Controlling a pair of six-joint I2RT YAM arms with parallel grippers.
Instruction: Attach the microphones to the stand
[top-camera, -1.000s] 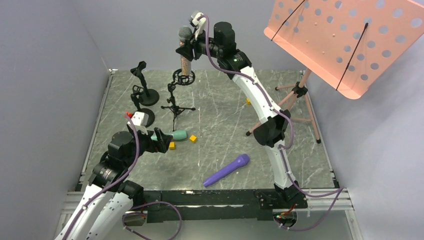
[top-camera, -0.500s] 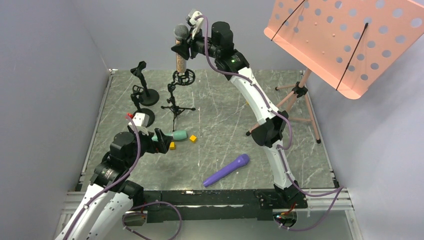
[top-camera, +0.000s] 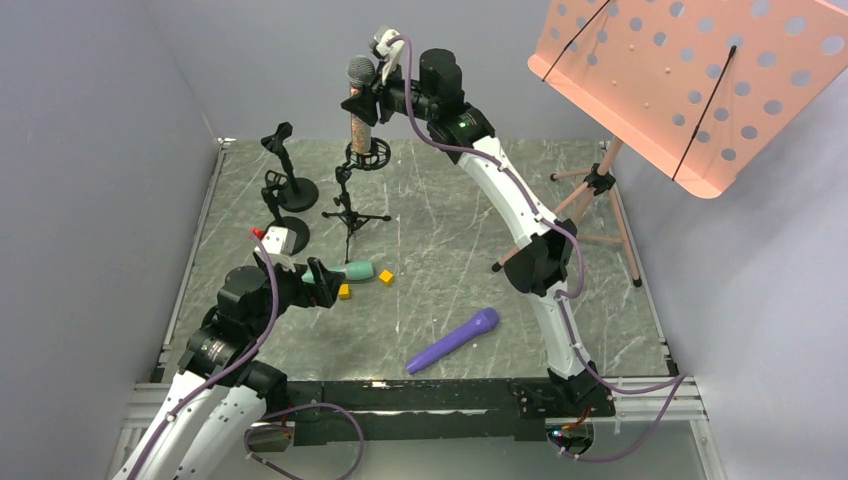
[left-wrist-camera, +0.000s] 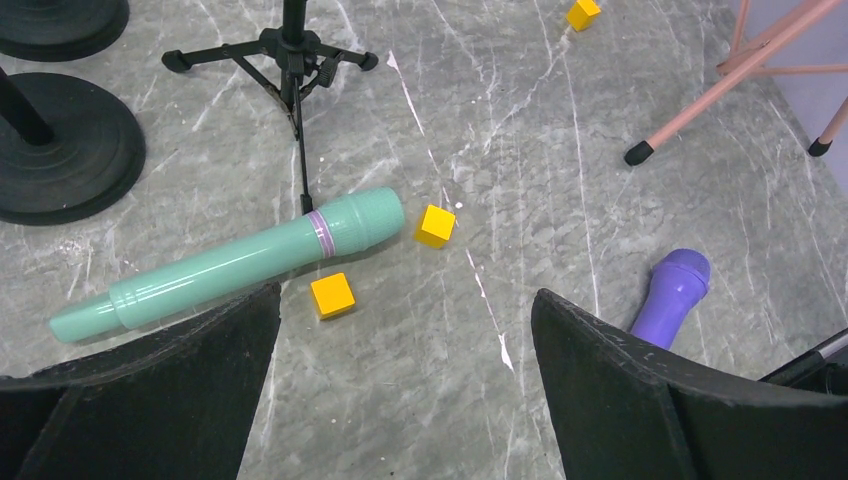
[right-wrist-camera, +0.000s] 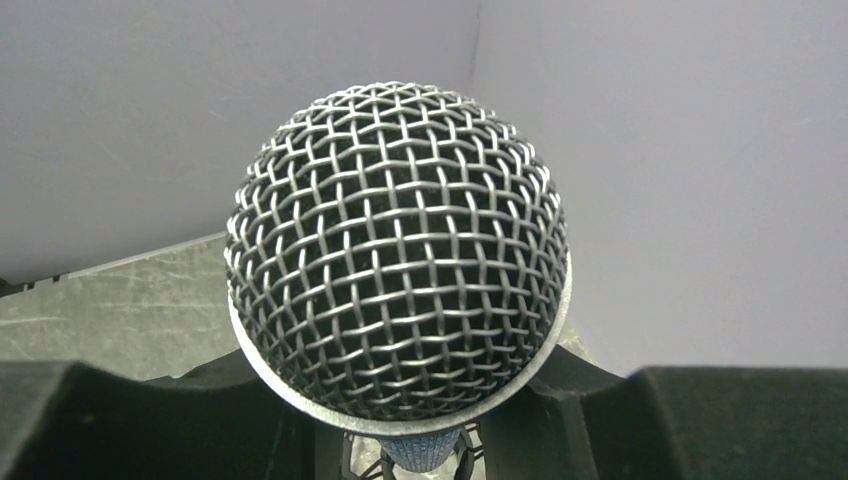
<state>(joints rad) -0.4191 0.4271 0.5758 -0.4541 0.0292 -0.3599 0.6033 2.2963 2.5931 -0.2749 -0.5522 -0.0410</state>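
Right end effector (top-camera: 362, 100): clamped on copper mic (top-camera: 359, 128), upper middle of frame.
Axis: mic upright, mesh head up, tail at stand ring (top-camera: 370, 158) directly below.
Left end effector (top-camera: 324, 286): jaws spread wide, beside teal mic (top-camera: 355, 270), lower left.

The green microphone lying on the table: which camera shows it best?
The left wrist view: the teal-green microphone lies almost whole and close, just beyond the open left gripper. The top view shows only one end past that gripper; the right wrist view misses it.
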